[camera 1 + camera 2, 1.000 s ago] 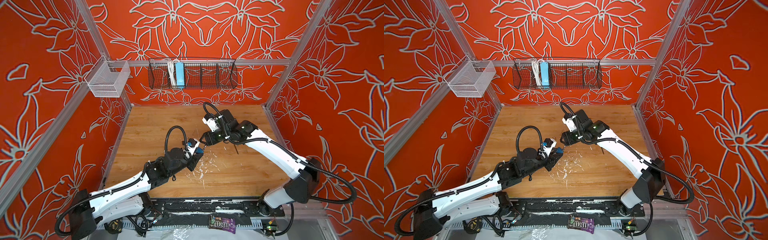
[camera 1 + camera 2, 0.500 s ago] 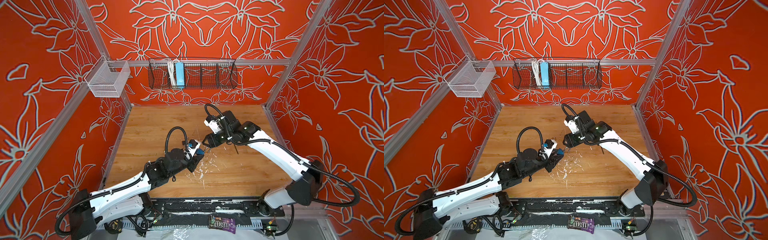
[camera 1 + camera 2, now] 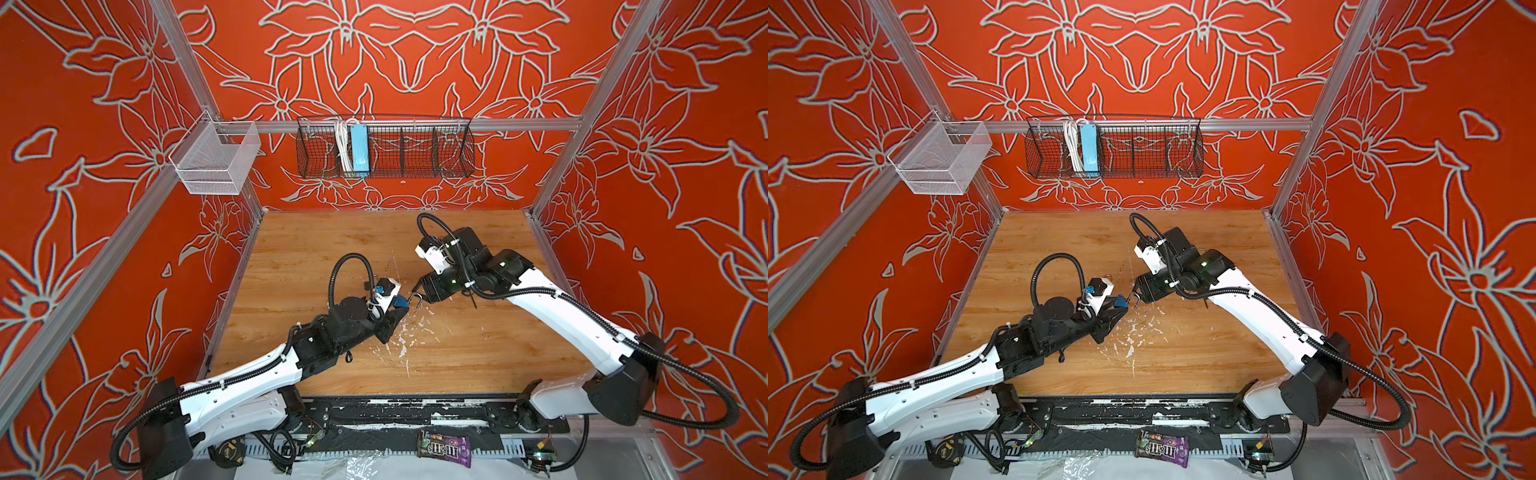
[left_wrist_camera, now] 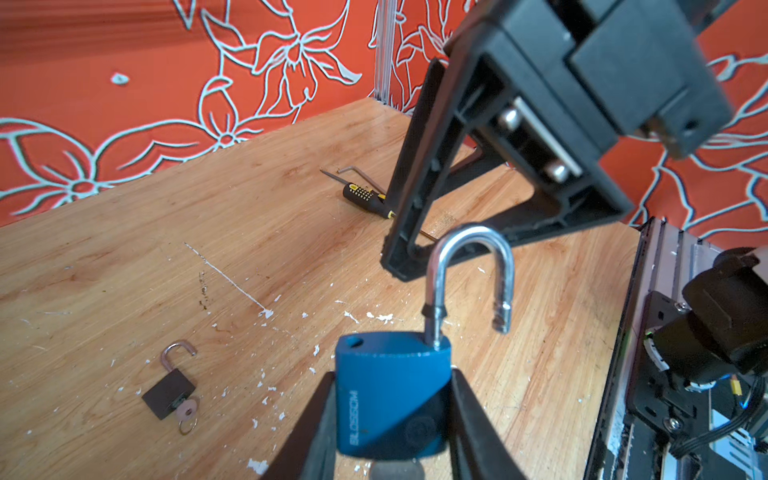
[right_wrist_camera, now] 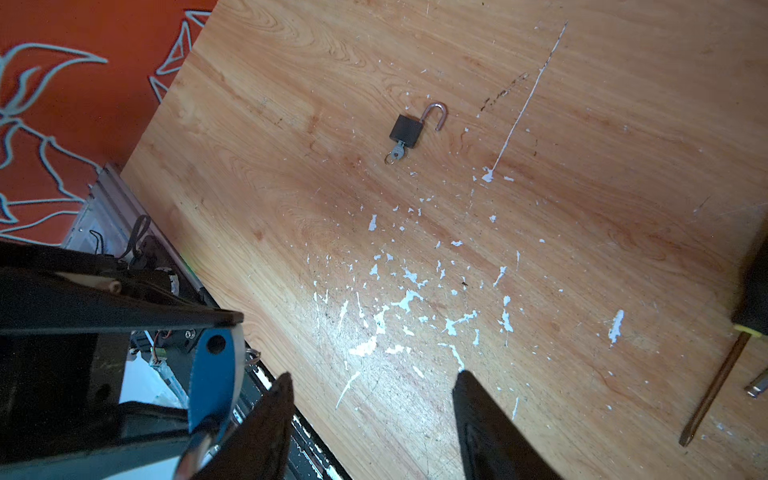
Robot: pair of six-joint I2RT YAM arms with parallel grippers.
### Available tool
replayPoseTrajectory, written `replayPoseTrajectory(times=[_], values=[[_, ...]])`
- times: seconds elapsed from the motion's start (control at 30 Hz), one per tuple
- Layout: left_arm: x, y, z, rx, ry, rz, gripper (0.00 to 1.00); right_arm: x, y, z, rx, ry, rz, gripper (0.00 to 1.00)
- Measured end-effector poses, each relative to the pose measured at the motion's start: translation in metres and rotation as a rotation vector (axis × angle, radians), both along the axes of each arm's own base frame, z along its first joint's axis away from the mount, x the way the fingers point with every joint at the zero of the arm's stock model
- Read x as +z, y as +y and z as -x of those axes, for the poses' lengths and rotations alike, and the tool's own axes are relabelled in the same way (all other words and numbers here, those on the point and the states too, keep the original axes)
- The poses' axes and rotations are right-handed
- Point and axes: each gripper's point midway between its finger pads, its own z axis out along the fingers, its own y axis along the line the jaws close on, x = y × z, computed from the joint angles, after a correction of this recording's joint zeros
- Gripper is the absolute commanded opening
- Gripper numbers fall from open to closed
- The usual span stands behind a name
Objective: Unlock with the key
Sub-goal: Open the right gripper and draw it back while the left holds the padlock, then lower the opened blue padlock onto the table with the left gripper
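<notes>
Your left gripper (image 4: 391, 374) is clamped on the body of the blue padlock (image 4: 386, 407), held off the table (image 3: 316, 249) over its middle. The padlock's shackle (image 4: 469, 253) is sprung open and points at your right gripper (image 5: 374, 376). That gripper's jaws are spread and hold nothing. One fingertip (image 4: 395, 262) is just beside the shackle; you cannot tell whether they touch. Further out, a small dark padlock (image 5: 405, 129) lies flat, also open, with a key (image 5: 397, 153) in its keyhole. A screwdriver (image 4: 368, 199) and a hex key (image 4: 353, 169) lie beyond.
</notes>
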Motion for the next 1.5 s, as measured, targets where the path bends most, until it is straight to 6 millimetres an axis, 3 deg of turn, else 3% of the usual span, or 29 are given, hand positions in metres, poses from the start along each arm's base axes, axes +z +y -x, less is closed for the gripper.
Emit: replayPoseTrajectory(times=[0.33, 0.57, 0.8, 1.03, 1.33, 1.5], values=[[0.002, 0.002, -0.002, 0.019, -0.002, 0.009, 0.00, -0.003, -0.011, 0.011, -0.011, 0.008, -0.016, 0.62], [0.005, 0.004, -0.009, 0.086, 0.075, 0.030, 0.00, -0.024, -0.043, 0.013, -0.119, 0.033, 0.005, 0.63], [0.016, -0.014, -0.034, 0.240, 0.300, 0.113, 0.00, -0.039, -0.074, 0.005, -0.271, 0.049, -0.035, 0.63], [-0.019, -0.022, -0.059, 0.465, 0.514, 0.069, 0.00, -0.061, -0.100, -0.001, -0.424, 0.093, -0.085, 0.63], [-0.087, -0.008, -0.094, 0.743, 0.700, -0.056, 0.00, -0.084, -0.105, 0.001, -0.495, 0.128, -0.133, 0.63], [-0.113, 0.003, -0.111, 0.831, 0.758, -0.090, 0.00, -0.098, -0.107, -0.001, -0.544, 0.147, -0.162, 0.63]])
